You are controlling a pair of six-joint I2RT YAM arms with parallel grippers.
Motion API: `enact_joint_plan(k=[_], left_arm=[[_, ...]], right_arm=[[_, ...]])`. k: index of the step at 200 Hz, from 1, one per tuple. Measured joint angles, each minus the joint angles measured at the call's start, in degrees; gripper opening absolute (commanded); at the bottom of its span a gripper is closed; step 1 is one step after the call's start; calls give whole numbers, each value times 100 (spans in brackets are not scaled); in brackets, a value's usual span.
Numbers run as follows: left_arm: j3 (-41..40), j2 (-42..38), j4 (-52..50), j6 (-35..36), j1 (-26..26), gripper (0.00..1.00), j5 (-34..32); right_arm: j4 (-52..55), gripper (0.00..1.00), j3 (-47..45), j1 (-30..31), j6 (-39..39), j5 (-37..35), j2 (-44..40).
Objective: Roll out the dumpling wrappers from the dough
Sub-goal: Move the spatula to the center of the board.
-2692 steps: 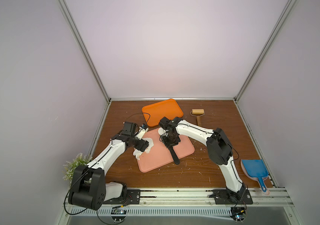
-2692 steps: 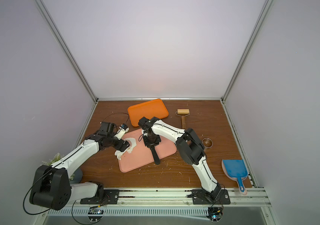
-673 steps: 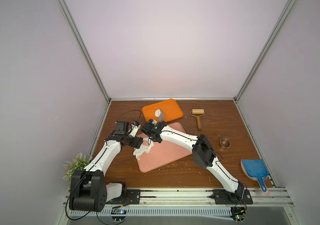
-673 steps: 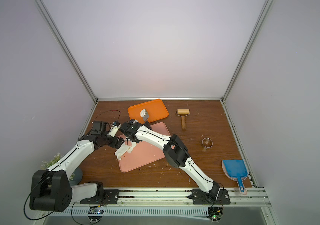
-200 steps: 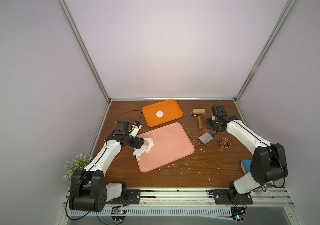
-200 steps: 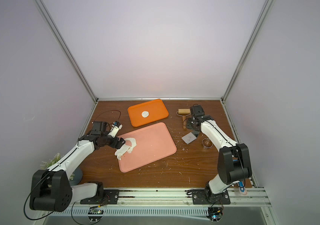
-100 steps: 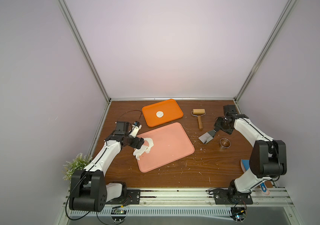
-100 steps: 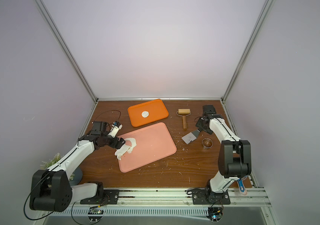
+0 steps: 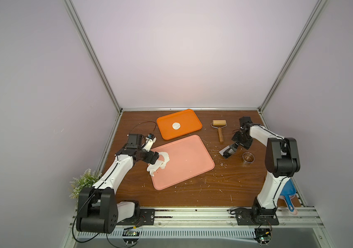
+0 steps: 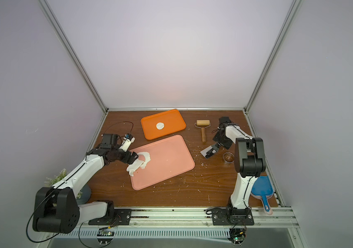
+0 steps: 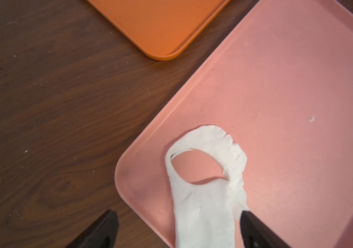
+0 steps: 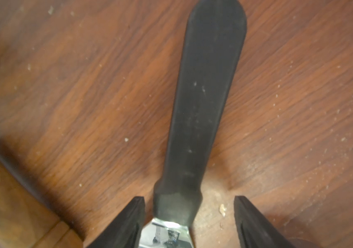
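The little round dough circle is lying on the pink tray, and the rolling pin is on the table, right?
Not quite. The dough circle lies on the orange tray, not the pink tray; both top views show it. The rolling pin is on the table.

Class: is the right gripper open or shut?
Open: the right gripper has fingers standing clear of the scraper handle between them.

One round dumpling wrapper [image 10: 160,125] lies on the orange tray [image 10: 172,119] (behind the pink tray [image 10: 167,158]).
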State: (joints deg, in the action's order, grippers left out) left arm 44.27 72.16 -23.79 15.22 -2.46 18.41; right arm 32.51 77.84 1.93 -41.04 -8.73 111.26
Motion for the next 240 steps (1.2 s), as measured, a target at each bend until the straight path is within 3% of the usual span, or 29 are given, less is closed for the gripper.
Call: enact_joint_plan(k=[41, 60, 78, 101, 160, 178, 202, 224, 240], left_arm=[[0, 0, 0, 0, 0, 93, 0], [0, 0, 2, 0, 0, 92, 0], [0, 0, 0, 0, 0, 92, 0], [0, 0, 0, 0, 0, 92, 0], [0, 0, 2, 0, 0, 92, 50], [0, 0, 2, 0, 0, 93, 61], [0, 0, 4, 22, 0, 93, 63], [0, 0, 63, 101, 0, 100, 46], [-55, -39, 306, 111, 0, 100, 35]], right_arm=[[-87, 70, 68, -109, -48, 22, 199], [-131, 54, 232, -175, -42, 42, 328], [-203, 20, 361, -232, -57, 55, 437], [-170, 2, 544, -317, -28, 153, 485], [190, 0, 1832, -472, 468, 203, 1360], [278, 15, 2295, -494, 584, 282, 1661], [295, 67, 2446, -503, 660, 330, 1764], [9, 97, 2173, -496, 715, 332, 1580], [-22, 99, 1766, -494, 734, 352, 1252]])
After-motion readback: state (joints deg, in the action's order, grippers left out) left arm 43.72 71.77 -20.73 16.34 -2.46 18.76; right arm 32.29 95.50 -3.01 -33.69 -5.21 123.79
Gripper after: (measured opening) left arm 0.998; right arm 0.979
